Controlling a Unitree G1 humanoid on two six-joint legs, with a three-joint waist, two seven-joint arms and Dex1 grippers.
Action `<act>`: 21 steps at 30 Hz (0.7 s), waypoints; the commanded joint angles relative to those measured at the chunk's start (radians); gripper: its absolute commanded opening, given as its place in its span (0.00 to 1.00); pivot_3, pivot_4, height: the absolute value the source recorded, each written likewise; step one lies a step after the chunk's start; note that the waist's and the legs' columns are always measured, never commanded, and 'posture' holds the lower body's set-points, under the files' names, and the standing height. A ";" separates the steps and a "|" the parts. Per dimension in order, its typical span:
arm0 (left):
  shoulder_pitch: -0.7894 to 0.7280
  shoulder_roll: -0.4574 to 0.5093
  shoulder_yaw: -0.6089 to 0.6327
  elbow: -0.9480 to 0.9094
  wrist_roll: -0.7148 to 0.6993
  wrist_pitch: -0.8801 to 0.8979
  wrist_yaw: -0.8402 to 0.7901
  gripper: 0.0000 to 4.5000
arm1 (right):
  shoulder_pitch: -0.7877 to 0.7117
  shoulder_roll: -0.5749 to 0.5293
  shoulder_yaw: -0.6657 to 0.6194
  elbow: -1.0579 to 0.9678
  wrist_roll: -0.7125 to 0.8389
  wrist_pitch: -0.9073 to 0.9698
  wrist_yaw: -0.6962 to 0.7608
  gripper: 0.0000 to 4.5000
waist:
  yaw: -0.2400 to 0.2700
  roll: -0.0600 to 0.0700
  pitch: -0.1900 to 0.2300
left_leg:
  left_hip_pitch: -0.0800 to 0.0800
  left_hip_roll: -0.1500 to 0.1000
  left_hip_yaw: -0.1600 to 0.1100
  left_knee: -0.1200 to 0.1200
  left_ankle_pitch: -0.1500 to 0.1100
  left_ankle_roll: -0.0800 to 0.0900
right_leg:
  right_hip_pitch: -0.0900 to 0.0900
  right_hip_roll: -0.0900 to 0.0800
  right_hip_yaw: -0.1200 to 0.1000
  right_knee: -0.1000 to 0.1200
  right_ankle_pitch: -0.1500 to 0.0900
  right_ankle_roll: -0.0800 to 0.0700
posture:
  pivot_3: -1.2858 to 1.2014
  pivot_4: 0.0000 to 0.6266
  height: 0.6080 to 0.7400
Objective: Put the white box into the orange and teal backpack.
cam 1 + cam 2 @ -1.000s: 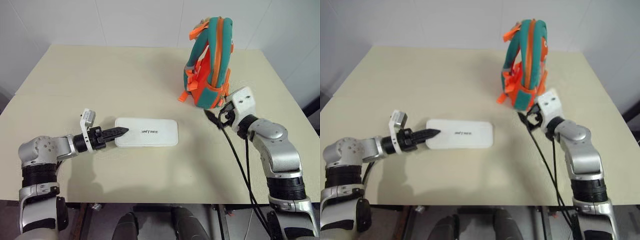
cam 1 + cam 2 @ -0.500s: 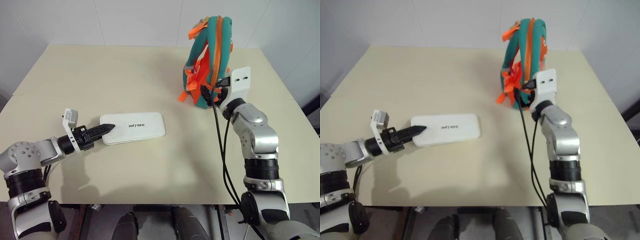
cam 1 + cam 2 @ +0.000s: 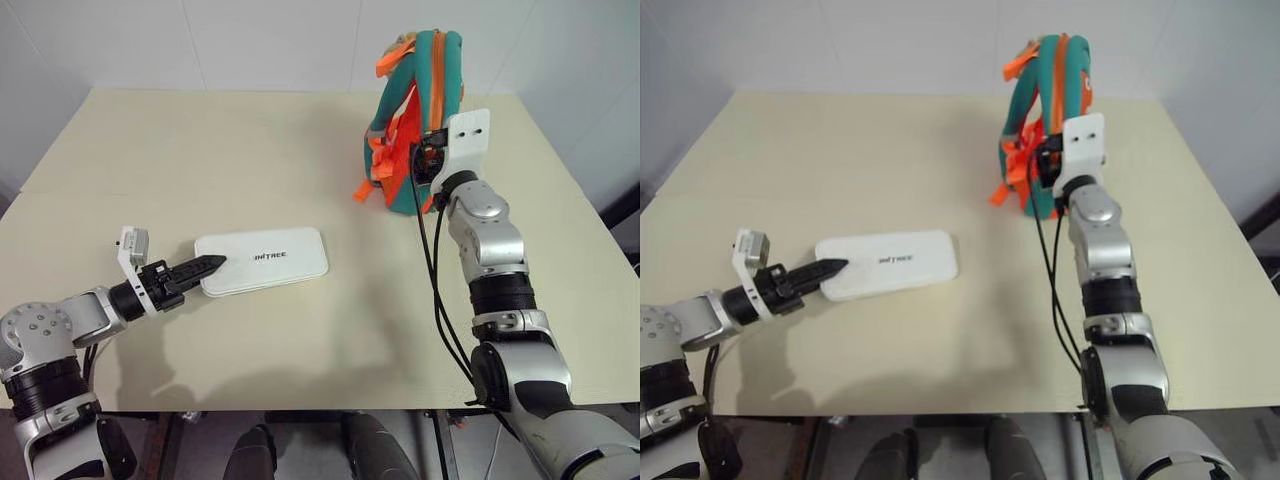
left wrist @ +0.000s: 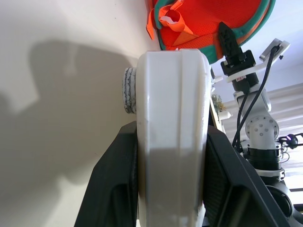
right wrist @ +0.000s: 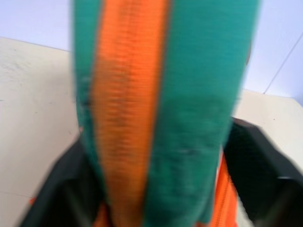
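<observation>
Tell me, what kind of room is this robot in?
Probably a test room or lab, not a home. There is one plain beige table against bare white walls, and on it a white box and a small backpack set out for the robot.

Both arms: silver-grey rounded metal segments, black ribbed joint collars. Left pincer [image 3: 205, 266]: two slim black tapered fingers, small white block on bracket behind. Right wrist: white plate with two dark holes; black cables trailing along forearm.
</observation>
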 commanded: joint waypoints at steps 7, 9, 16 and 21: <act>0.000 0.021 0.053 -0.011 -0.043 -0.016 0.036 0.29 | 0.025 -0.020 -0.002 -0.115 0.035 0.056 0.070 0.06 | -0.005 0.000 0.000 | 0.000 0.000 0.000 0.000 0.000 0.000 | 0.000 0.000 0.000 0.001 0.000 0.000 | 0.52 0.24 1.00; -0.008 0.025 0.060 0.002 -0.047 -0.018 0.039 0.29 | 0.053 -0.029 0.003 -0.177 0.055 0.102 0.115 0.01 | -0.005 0.000 0.000 | 0.000 0.000 0.000 -0.001 0.000 0.000 | 0.000 0.000 0.000 0.000 0.000 0.000 | 0.52 0.24 1.00; -0.053 0.035 0.053 0.057 -0.051 -0.002 0.049 0.29 | 0.235 -0.126 0.024 -0.546 0.167 0.355 0.295 0.01 | -0.002 0.000 0.000 | 0.000 0.000 0.000 -0.004 0.000 -0.001 | 0.000 0.000 0.000 -0.003 0.000 0.000 | 0.52 0.24 1.00; -0.102 0.025 0.085 0.096 -0.074 0.010 0.070 0.29 | 0.349 -0.223 -0.014 -0.751 0.272 0.520 0.382 0.01 | 0.009 0.000 0.000 | 0.000 0.000 -0.001 -0.004 0.000 -0.001 | 0.000 0.000 -0.001 -0.004 0.000 0.000 | 0.52 0.24 1.00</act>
